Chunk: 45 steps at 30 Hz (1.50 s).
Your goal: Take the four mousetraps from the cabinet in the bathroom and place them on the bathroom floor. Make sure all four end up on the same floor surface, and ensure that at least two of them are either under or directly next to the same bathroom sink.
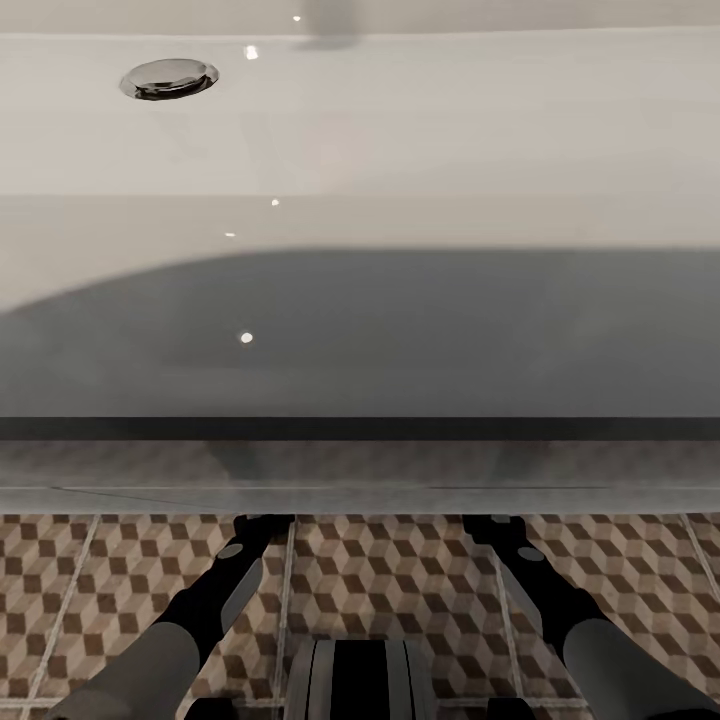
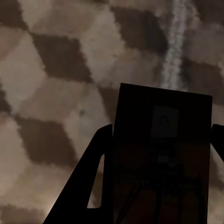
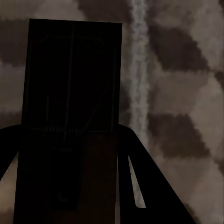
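The white bathroom sink [image 1: 420, 140] spans the head view, its front panel in shadow. Both my arms reach down to the bathroom floor [image 1: 400, 575] under its front edge, which hides their fingertips. In the left wrist view, my left gripper [image 2: 162, 140] is shut on a dark flat mousetrap [image 2: 158, 102] close over the cube-pattern tiles [image 2: 56, 70]. In the right wrist view, my right gripper [image 3: 70, 135] is shut on another mousetrap [image 3: 74, 65] beside a pale grout line [image 3: 138, 70]. I cannot tell whether either trap touches the floor. The cabinet is out of view.
A chrome drain [image 1: 169, 78] sits in the basin at the far left. The sink's dark lower edge [image 1: 360, 428] overhangs the arms. My left forearm [image 1: 215, 600] and right forearm [image 1: 545, 590] flank my trunk [image 1: 358, 680] at the near edge.
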{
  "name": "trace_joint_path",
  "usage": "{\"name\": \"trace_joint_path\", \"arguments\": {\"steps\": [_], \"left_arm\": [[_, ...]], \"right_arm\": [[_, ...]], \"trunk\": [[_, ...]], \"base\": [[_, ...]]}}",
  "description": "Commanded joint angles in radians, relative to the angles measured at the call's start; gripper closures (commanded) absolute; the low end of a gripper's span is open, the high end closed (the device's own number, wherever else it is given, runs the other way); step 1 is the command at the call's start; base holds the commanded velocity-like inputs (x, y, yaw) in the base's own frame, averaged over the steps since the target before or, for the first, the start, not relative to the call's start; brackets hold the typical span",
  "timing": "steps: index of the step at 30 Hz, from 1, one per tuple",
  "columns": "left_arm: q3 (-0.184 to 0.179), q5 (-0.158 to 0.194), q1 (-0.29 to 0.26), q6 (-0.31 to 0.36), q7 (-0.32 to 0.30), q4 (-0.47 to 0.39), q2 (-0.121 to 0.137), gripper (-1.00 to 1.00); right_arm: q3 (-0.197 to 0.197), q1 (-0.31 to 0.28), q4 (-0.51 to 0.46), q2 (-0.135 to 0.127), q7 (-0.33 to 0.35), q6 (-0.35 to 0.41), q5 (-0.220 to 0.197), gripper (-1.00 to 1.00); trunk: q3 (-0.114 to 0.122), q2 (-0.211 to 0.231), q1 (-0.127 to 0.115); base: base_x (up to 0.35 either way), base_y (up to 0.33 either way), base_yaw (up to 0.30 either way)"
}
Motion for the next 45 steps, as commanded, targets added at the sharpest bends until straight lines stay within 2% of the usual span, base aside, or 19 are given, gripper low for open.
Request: {"name": "trace_joint_path", "arguments": {"steps": [1,9,17,24,31,45], "left_arm": [[-0.008,0.008,-0.001,-0.004,0.012,0.0,0.002,1.0],[-0.007,0.008,-0.001,-0.005,0.012,0.002,-0.002,1.0],[-0.006,0.007,-0.001,-0.017,0.01,0.014,-0.001,1.0],[-0.006,0.005,-0.007,-0.006,0.011,0.033,-0.001,1.0],[-0.006,0.005,-0.023,-0.003,0.012,0.087,0.0,1.0],[-0.002,0.007,-0.027,-0.014,0.012,0.103,0.002,1.0]], "right_arm": [[0.008,0.0,0.001,-0.001,-0.004,-0.004,-0.013,1.0],[0.009,-0.003,-0.003,-0.001,-0.004,0.005,-0.011,1.0],[0.01,-0.019,-0.003,-0.001,-0.004,0.051,-0.012,1.0],[0.01,-0.02,-0.003,-0.001,-0.004,0.054,-0.012,1.0],[0.01,-0.02,-0.003,-0.001,-0.004,0.051,-0.012,1.0],[0.01,-0.021,-0.001,-0.001,-0.004,0.05,-0.012,1.0]], "trunk": [[0.0,0.0,0.0],[0.0,0.0,0.0],[0.0,0.0,0.0],[0.0,0.0,0.0],[0.0,0.0,0.0],[0.0,0.0,0.0]], "base": [[0.0,0.0,0.0],[0.0,0.0,0.0],[0.0,0.0,0.0],[0.0,0.0,0.0],[0.0,0.0,0.0],[0.0,0.0,0.0]]}}
